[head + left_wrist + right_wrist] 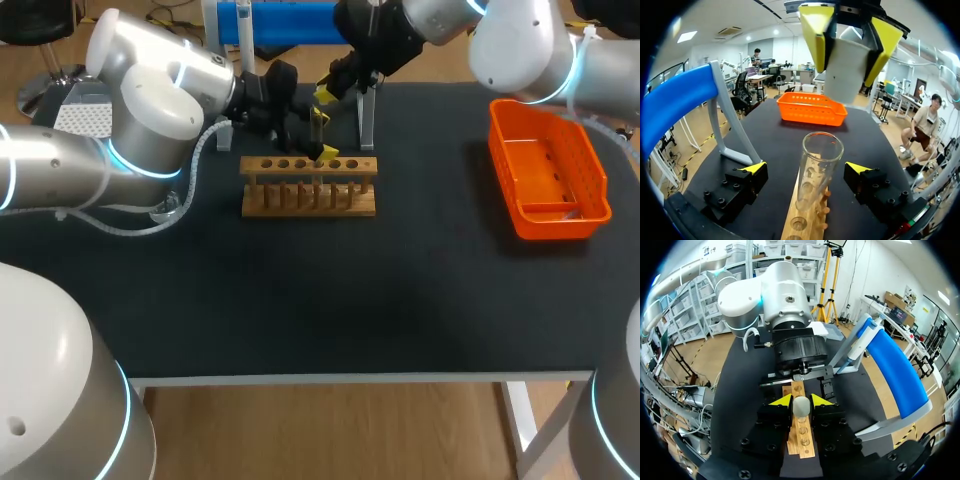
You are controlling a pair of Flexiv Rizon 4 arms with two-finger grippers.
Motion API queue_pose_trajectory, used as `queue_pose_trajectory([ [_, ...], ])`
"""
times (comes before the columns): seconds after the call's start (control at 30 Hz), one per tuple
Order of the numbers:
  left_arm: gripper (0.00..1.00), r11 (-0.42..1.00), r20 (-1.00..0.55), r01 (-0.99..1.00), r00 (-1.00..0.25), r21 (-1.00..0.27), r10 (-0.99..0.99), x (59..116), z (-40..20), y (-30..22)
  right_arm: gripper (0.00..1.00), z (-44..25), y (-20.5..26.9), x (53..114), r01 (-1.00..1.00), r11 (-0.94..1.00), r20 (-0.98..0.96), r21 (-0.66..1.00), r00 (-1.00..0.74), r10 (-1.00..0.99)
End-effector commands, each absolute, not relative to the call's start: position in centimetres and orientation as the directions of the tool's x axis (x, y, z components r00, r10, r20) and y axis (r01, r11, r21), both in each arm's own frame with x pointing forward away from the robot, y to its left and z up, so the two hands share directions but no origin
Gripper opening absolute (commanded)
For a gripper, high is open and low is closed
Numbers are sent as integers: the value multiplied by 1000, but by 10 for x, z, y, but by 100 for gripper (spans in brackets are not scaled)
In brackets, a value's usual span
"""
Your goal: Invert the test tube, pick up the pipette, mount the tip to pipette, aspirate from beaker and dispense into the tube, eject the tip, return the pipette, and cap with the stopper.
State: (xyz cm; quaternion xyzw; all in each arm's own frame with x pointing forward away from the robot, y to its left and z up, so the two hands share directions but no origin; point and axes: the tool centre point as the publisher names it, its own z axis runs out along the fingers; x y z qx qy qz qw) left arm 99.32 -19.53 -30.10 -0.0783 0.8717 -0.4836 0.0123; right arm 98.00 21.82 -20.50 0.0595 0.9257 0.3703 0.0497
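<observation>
Tube in rack, stopper held above.
Our left gripper is spread either side of the upright, open-mouthed tube; our right gripper pinches the white stopper over the rack.

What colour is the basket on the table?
Orange; the basket shows best in the head view.

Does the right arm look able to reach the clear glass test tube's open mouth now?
Probably yes: the right end effector, holding the white stopper, hangs above the clear glass test tube; the left end effector stands open, fingers flanking it lower down.
</observation>
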Motion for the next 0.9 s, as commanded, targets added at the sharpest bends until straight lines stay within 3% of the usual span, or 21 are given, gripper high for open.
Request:
queue_pose_trajectory([
  [0.03,100,518,47,-127,-985,-846,-165,986,-299,-191,0,-203,217,980,75,722,-47,687,-988,147],
  [0.9,100,530,23,-105,-987,-841,-159,985,-296,-188,0,-205,219,982,87,724,-39,684,-987,156],
])
